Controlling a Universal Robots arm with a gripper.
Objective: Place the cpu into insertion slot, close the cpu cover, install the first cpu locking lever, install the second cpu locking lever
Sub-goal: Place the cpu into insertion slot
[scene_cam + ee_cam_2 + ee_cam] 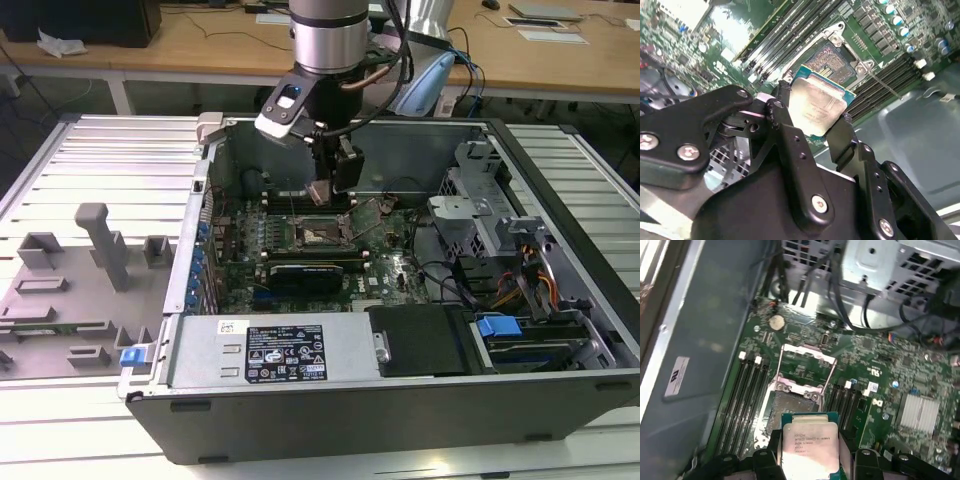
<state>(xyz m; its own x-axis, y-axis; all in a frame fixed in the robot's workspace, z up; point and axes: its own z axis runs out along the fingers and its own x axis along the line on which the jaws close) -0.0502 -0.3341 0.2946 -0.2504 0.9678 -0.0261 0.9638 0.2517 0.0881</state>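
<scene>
My gripper (325,190) hangs inside the open computer case, shut on the cpu (320,192), a small square chip with a silvery-tan top. In both wrist views the cpu (817,107) (809,450) sits flat between the two black fingers (782,102), held by opposite edges. It hovers just above and slightly off the open insertion slot (790,405) (832,57) on the green motherboard. The cpu cover (807,348) is swung back open to the right of the slot. A thin locking lever (885,82) sticks out beside the slot, unlatched.
Memory slots (747,390) flank the socket. A long black card (305,270) lies nearer the case front, with the power supply (270,350) beyond it. The drive cage (480,200) and cables fill the exterior view's right. A grey fixture tray (70,290) lies outside the case.
</scene>
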